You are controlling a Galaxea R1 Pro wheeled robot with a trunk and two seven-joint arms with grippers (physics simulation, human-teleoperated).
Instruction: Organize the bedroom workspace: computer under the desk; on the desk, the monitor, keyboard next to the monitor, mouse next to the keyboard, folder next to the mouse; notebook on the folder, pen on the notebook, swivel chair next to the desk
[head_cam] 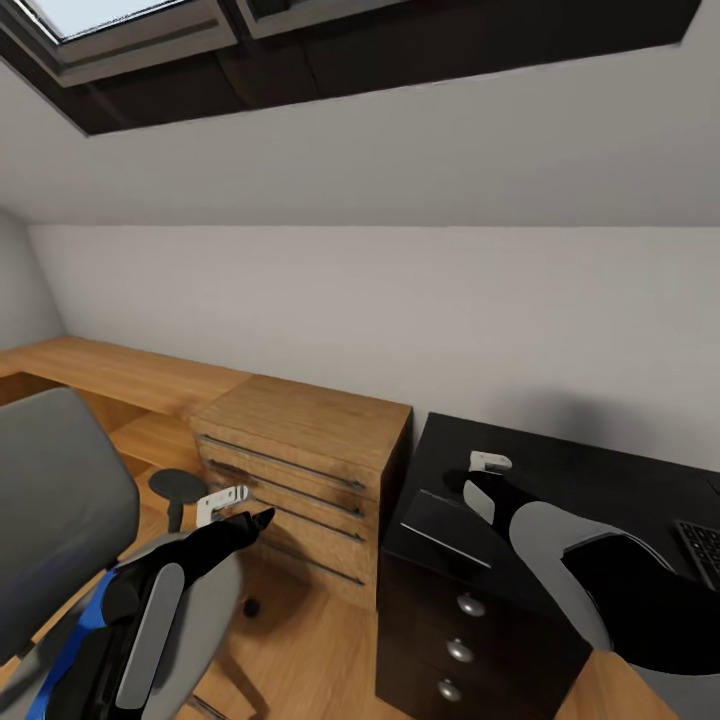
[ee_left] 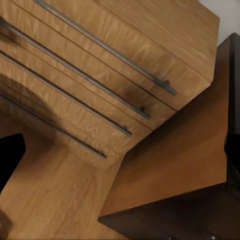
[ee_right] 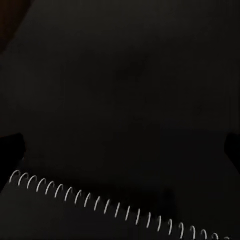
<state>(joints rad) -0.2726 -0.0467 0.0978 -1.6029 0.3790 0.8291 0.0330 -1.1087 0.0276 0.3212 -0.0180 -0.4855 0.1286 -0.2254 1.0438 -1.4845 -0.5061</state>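
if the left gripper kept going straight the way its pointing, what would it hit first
Most likely the front of the light wood drawer unit, around its long bar handles. In the head view the left gripper points at those drawers. Depth is hard to judge.

open: bare black desk [head_cam: 590,470] top behind notebook [head_cam: 440,515] | blocked: wood drawer unit [head_cam: 300,470] tight against desk's side | chair [head_cam: 60,520] crowds left floor

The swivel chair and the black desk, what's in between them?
In the head view, a light wood drawer unit stands between the swivel chair and the desk, with the left hand in front of its drawers.
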